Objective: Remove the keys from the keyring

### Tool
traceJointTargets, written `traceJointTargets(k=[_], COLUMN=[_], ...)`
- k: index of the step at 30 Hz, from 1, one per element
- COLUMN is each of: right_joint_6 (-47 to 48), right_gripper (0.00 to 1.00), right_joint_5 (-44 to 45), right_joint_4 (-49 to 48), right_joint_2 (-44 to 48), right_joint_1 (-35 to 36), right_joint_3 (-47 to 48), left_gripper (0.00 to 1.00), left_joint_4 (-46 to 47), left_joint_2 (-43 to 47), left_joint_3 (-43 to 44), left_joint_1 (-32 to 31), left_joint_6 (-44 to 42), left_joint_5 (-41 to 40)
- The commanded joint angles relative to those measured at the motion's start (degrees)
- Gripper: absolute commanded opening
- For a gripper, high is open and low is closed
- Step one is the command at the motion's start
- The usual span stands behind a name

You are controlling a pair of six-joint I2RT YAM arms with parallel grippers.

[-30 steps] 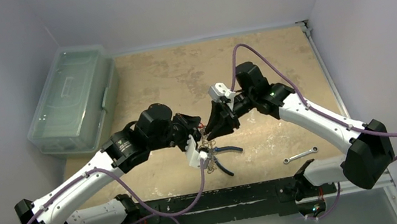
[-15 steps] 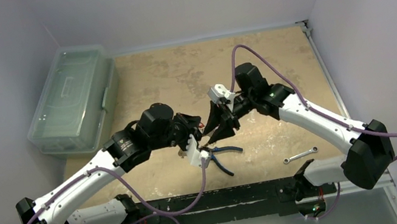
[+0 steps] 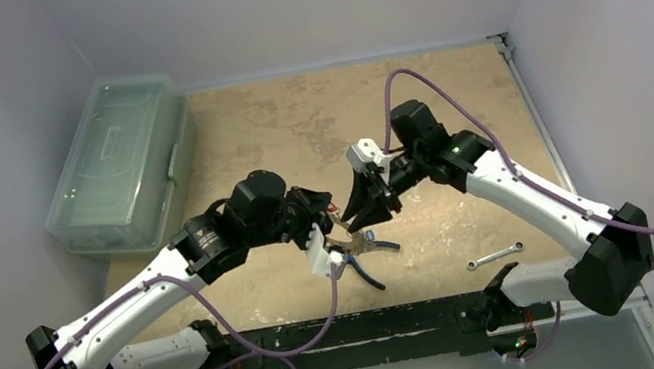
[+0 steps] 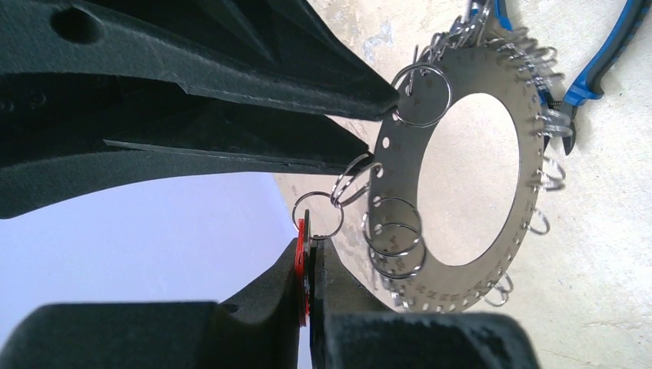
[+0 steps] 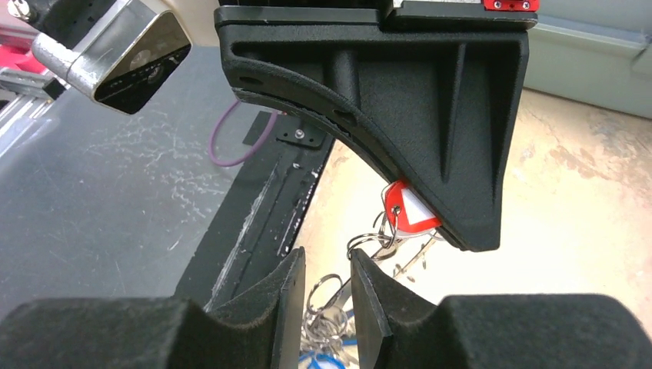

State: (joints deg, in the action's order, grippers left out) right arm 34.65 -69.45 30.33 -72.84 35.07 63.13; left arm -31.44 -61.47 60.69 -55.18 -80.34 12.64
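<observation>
The keyring is a flat silver ring pierced with holes and strung with several small split rings; it hangs well above the table between both grippers. My left gripper is shut on a red tag that hangs from one split ring. The tag shows red and white in the right wrist view. My right gripper is open by a narrow gap, its fingertips right beside the split rings at the keyring's near edge, gripping nothing. Key blades are hard to make out.
Blue-handled pliers lie under the keyring, also in the left wrist view. A silver wrench lies at the front right. A clear lidded plastic box stands at the back left. The black base rail runs along the near edge.
My right gripper has drawn slightly right and back, and the keyring bunch still hangs between the grippers. My left gripper has kept hold of the tag.
</observation>
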Motion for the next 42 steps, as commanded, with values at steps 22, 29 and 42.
traceJointTargets(k=[22,29,42], right_joint_6=[0.0,-1.2,-7.6], right_gripper=[0.35,0.35,0.36], right_joint_5=[-3.6,-3.7,-2.7], right_joint_4=[-3.4,-5.2,-14.0], right_joint_2=[0.3,-0.5,-1.1], right_joint_1=[-7.0,-3.2,-0.4], right_joint_3=[3.5,2.9,-0.9], left_gripper=[0.0,0.0,0.0], left_joint_4=[-0.5,0.4,1.4], left_joint_2=[4.2,4.6,5.0], left_joint_3=[0.7,-0.1,0.1], left_joint_1=[-0.2,-0.2,-0.2], left_joint_6=[-9.7,-10.0,-9.3], left_joint_5=[6.9,7.0,7.0])
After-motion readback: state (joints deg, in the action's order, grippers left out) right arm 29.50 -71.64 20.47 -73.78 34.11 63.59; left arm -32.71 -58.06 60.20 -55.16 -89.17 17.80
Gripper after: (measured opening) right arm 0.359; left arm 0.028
